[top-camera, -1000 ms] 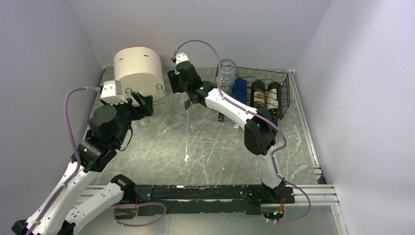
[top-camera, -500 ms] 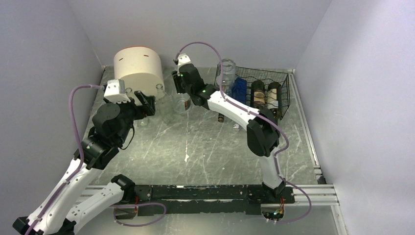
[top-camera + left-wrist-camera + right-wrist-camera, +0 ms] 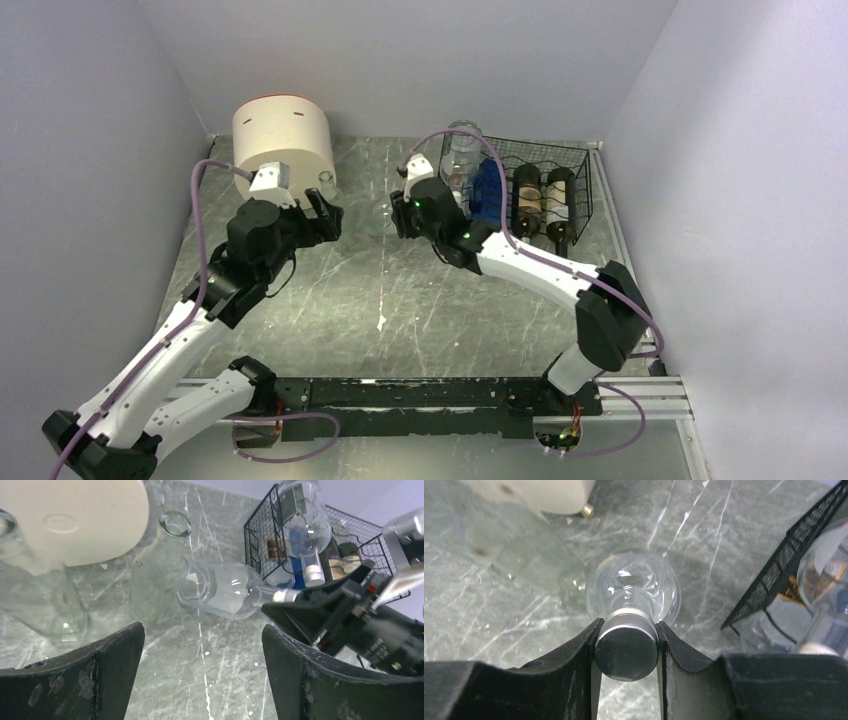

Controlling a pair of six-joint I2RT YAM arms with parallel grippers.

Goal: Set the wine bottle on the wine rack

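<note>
Wine bottle (image 3: 631, 587), clear glass with a silver cap, is lying roughly level between the cream cylindrical container (image 3: 283, 135) and the wine rack (image 3: 585, 170), just off the rack's left front corner. The right jaws are clamping it by the capped neck, one black finger (image 3: 584, 645) pressing on each side of the cap, and the body is pointing away toward the container. Whether the glass is touching the counter (image 3: 400, 300) I cannot tell.

The left jaws are standing wide apart with nothing between them, hovering over the counter near the container and facing the bottle; their two dark fingers (image 3: 115, 650) are framing it in the left wrist view.

The black wire rack is sitting at the back right of the counter. Two dark bottles (image 3: 543, 195) are lying side by side in it, a blue item (image 3: 487, 185) is sitting at its left end, and another clear bottle (image 3: 302, 525) is resting there with its white-capped neck pointing down. An open-mouthed clear bottle (image 3: 172, 530) is standing just beside the container.
</note>
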